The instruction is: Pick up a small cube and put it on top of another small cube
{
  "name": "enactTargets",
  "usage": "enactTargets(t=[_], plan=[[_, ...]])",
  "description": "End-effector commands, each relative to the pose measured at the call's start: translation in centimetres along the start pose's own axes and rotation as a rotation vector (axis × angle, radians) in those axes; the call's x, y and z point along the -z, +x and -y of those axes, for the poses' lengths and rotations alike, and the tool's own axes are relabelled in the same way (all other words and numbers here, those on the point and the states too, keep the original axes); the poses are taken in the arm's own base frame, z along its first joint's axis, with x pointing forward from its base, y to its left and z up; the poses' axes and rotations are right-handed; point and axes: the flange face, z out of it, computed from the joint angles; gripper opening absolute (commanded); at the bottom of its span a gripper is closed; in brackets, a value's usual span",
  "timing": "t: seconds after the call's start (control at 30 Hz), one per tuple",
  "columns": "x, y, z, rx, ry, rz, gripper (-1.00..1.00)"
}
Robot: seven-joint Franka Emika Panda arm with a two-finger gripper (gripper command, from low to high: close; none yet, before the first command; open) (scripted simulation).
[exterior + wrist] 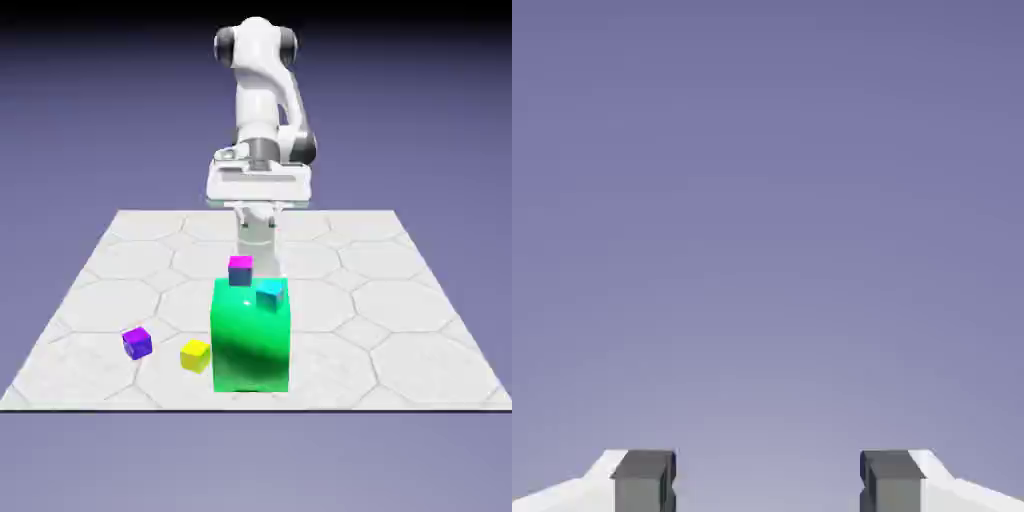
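Observation:
The tiny purple cube [137, 342] with darker blue-violet sides rests on the tiled table toward the exterior view's left, apart from everything else. My gripper [260, 186] hangs high above the table's far half, well away from the cube and behind the big green block [250, 345]. In the hand view my gripper [767, 482] is open: the two grey fingertips [643, 482] stand wide apart with nothing between them. That view shows only the plain blue-violet backdrop, with no cube in it.
A yellow cube [195, 355] lies between the purple cube and the green block. A pink-topped cube [240, 270] and a cyan cube [270, 293] show at the green block's top edge. The table's front edge [250, 408] runs just before the block.

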Motion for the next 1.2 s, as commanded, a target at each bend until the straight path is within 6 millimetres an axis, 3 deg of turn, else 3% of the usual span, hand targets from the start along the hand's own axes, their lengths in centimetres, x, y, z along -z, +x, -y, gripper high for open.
enactTargets(t=[0.0,0.17,0.33,0.5,0.67,0.93,1.17], plan=[[0.8,1.2,-0.4,0.009,0.009,-0.012,0.0],[5.0,6.6,-3.0,0.049,0.052,-0.069,0.0],[8.9,11.2,-7.1,0.08,0.095,-0.115,0.0],[12.1,14.8,-12.5,0.105,0.139,-0.149,0.0],[14.1,17.3,-19.0,0.125,0.187,-0.17,0.0],[13.9,18.5,-30.6,0.149,0.277,-0.174,0.0],[9.8,16.6,-40.5,0.169,0.377,-0.149,0.0]])
